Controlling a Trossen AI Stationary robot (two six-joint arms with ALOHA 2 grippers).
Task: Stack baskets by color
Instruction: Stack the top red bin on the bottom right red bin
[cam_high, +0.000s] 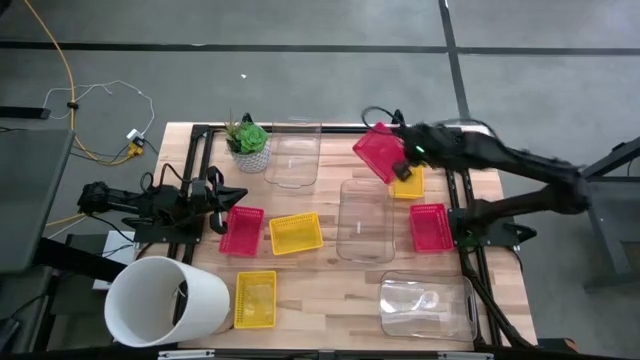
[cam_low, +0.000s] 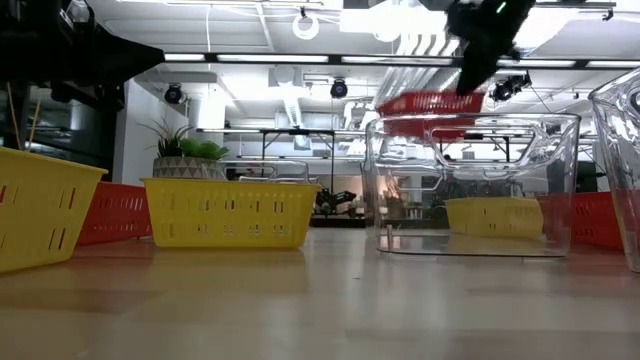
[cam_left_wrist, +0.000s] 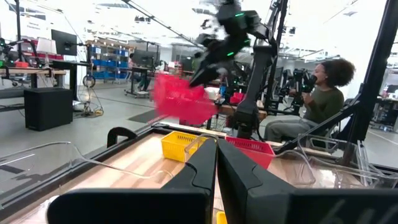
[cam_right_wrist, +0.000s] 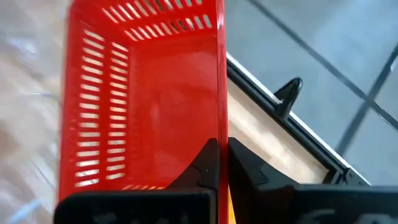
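Observation:
A pink-red mesh basket (cam_high: 378, 152) hangs tilted above the table's far right part with my right gripper (cam_high: 403, 165) shut on it. In the low view this basket (cam_low: 432, 105) floats above a clear basket (cam_low: 470, 185). Under it a yellow basket (cam_high: 408, 183) rests on its base. More baskets sit flat on the wood: pink-red ones (cam_high: 430, 227) (cam_high: 241, 230), yellow ones (cam_high: 296, 233) (cam_high: 255, 298), and clear ones (cam_high: 293, 155) (cam_high: 365, 220) (cam_high: 427, 305). My left gripper (cam_high: 225, 195) waits shut at the table's left edge, touching nothing. My right gripper pinches the pink-red basket by the rim of one side wall (cam_right_wrist: 222, 127), close to a corner. One finger stands inside the basket and one outside. The fingers slant downward from the table's right side. The basket hangs lifted clear and tilted.
A big white tub (cam_high: 165, 300) lies at the near left corner. A small plant in a white pot (cam_high: 248, 143) stands at the far left. A black frame rail (cam_high: 465, 215) runs along the table's right edge. A person (cam_left_wrist: 326, 99) sits beyond the table.

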